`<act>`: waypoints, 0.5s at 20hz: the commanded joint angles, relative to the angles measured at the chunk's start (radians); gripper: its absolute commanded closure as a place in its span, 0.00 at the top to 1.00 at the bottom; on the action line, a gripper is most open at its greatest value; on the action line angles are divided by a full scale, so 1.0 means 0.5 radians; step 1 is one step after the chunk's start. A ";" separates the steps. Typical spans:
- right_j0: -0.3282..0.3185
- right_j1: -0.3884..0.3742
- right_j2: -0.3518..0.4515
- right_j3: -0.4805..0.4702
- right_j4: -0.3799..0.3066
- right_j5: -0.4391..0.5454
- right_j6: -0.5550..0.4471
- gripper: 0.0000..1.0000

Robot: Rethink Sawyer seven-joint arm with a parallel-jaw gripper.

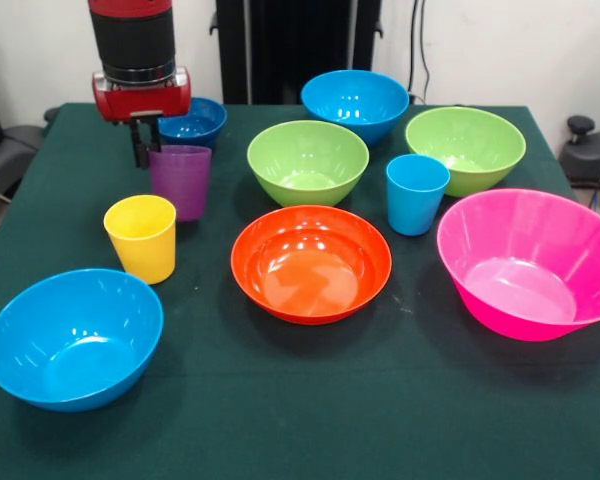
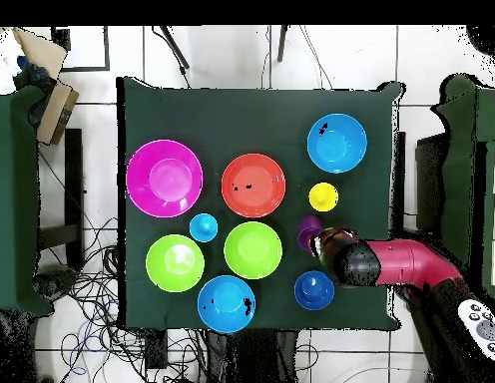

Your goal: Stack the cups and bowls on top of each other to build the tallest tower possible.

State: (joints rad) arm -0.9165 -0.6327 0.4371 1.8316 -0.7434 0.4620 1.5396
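Observation:
All cups and bowls but the purple cup stand apart, upright on the green table [image 1: 310, 420]. My gripper [image 1: 145, 158] holds the ribbed purple cup, tilted, at the far left edge of its rim [image 2: 326, 239]. The yellow cup [image 1: 142, 238] stands just in front of it and the small dark blue bowl [image 1: 194, 122] just behind. An orange bowl [image 1: 310, 262] is in the middle, a large pink bowl [image 1: 530, 262] at the right, and a light blue bowl [image 1: 75, 338] at the near left. Two lime green bowls [image 1: 308, 162] [image 1: 465, 148], a light blue cup [image 1: 416, 193] and another light blue bowl [image 1: 355, 103] stand farther back.
From above, the red arm [image 2: 411, 261] reaches in over the table's right edge beside the purple cup [image 2: 307, 229]. Green-covered furniture [image 2: 12, 199] flanks the table, and cables [image 2: 92, 329] lie on the floor. A cardboard box [image 2: 52, 105] sits at the upper left.

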 commanded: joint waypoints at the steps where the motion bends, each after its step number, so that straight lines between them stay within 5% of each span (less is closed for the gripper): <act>1: 0.108 0.093 0.003 -0.120 0.055 0.194 0.011 0.00; 10: 0.096 0.113 0.031 -0.170 0.097 0.248 -0.056 0.00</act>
State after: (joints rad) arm -0.9164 -0.6327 0.4371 1.8193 -0.7139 0.4795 1.5396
